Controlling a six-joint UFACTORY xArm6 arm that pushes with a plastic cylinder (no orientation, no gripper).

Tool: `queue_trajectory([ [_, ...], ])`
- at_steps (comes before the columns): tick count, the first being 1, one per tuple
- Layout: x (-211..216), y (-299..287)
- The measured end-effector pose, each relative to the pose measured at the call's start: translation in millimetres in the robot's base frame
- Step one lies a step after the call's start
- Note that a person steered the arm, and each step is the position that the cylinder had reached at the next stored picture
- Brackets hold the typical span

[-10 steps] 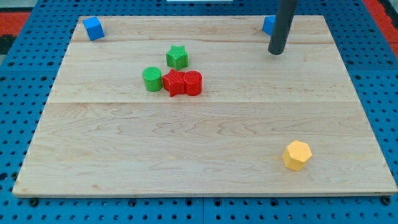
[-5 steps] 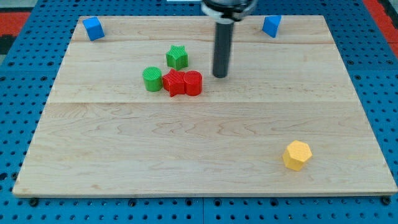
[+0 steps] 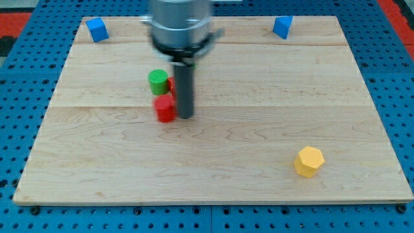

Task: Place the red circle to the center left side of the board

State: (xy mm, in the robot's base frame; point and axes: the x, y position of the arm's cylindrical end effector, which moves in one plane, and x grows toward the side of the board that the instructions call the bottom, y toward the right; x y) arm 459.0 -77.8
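Note:
My tip (image 3: 185, 116) rests on the board (image 3: 272, 116) just right of a red block (image 3: 165, 109), touching or nearly touching it. That block is blurred and I cannot make out its shape. A sliver of a second red block (image 3: 171, 85) shows between the rod and the green circle (image 3: 158, 82), and the rod hides most of it. The arm body covers the spot where the green star stood, so the star is hidden.
A blue block (image 3: 97, 29) sits at the board's top left corner. Another blue block (image 3: 282, 26) sits at the top right. A yellow hexagon (image 3: 308, 161) lies at the lower right.
My tip swept from the top right to the left and down into the red pair. One red block has slid down and left, closer to the green circle. The arm now hides the green star.

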Motion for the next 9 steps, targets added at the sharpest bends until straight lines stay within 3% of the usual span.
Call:
queue_trajectory([
  [1,-3.9,-90.5],
  [2,-19.3,-125.7],
  [6,-20.1,-134.1],
  [9,-56.0,-140.3],
])
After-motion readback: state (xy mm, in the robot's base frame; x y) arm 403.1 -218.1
